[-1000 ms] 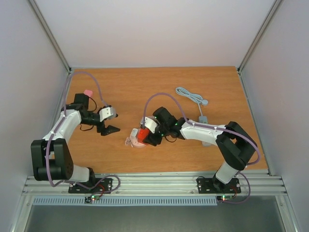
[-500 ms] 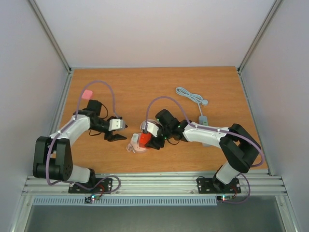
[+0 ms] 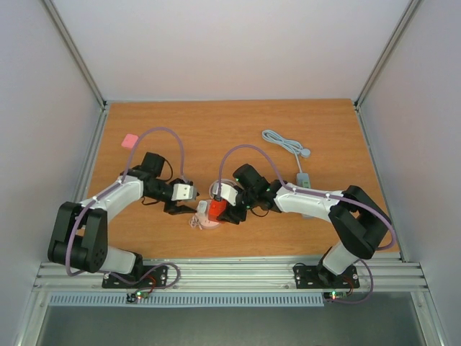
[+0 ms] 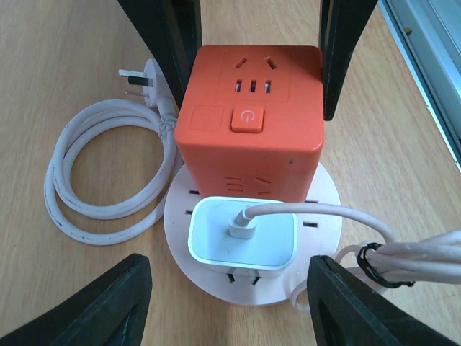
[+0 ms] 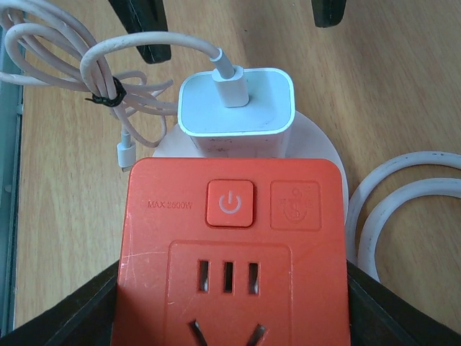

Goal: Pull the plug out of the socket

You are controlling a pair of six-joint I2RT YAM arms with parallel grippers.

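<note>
two claws: both at the work from where i watch.
right claw [image 5: 234, 310]: clamped on the orange cube socket [image 4: 252, 122], bracing it on the table [image 4: 65, 72].
left claw [image 4: 229, 281]: wide, one finger either side of the white charger plug [image 4: 243, 241], not touching.
plug: seated beside the cube, in the pink round base [image 4: 322, 191].
done: socket braced, plug straddled.
left to do: grip, pull free.

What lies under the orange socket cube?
A round pale pink base shows around the orange cube, with the white charger over its edge. The base's middle is covered by the cube.
</note>
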